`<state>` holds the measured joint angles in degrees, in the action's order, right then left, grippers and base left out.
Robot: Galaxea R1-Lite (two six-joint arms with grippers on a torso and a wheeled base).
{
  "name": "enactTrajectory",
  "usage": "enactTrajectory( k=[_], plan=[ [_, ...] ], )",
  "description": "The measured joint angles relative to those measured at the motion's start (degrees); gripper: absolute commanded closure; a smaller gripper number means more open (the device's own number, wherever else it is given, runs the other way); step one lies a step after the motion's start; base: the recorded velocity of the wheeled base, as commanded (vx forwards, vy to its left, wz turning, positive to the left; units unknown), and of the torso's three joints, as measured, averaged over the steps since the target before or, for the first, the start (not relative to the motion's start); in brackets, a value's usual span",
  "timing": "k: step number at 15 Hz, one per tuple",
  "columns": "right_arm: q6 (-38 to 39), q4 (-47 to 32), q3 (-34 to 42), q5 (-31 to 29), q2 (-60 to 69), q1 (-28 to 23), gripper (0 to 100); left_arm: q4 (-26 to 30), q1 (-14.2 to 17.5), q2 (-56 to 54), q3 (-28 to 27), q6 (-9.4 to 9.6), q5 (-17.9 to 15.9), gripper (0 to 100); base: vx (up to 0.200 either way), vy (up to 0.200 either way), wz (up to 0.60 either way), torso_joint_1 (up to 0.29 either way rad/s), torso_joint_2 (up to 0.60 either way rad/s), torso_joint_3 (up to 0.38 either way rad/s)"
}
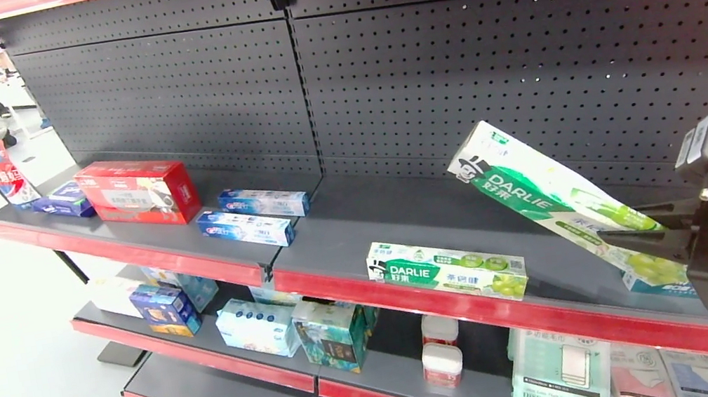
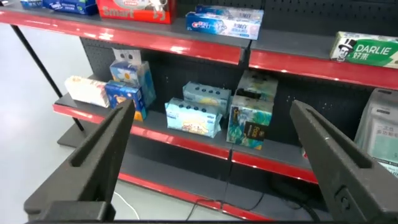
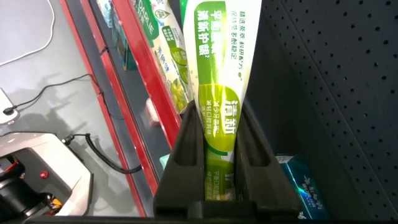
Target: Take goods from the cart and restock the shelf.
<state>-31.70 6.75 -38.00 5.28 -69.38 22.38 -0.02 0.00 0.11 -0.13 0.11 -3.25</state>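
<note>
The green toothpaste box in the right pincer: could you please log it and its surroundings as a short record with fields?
Held item: green toothpaste box, tilted over the upper shelf
Right pincer: shut on the box's lower end
Left pincer: open, empty
Neighbour: matching green box, lying flat at the shelf's front edge
Held box touching shelf: cannot tell

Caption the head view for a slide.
Right gripper holds a green toothpaste box tilted over the red-edged shelf, beside a matching box lying flat.
</note>
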Motion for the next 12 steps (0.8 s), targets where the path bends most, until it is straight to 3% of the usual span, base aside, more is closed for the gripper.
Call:
enactTrajectory(
  k=[5,8,12],
  plan=[
    [-0.1,1.2,-2.0,0.3,-5.6,1.9,100,0.0,0.0,-0.1,0.1,-0.01,0.0,0,0.000,0.000,0.00,0.000,0.00,0.000],
    [0.3,10.1,-2.9,0.3,-11.7,2.7,100,0.0,0.0,-0.1,0.1,-0.01,0.0,0,0.000,0.000,0.00,0.000,0.00,0.000],
    [0.6,14.2,-3.4,0.5,-17.9,1.6,100,0.0,0.0,-0.1,0.1,-0.01,0.0,0,0.000,0.000,0.00,0.000,0.00,0.000]
  ],
)
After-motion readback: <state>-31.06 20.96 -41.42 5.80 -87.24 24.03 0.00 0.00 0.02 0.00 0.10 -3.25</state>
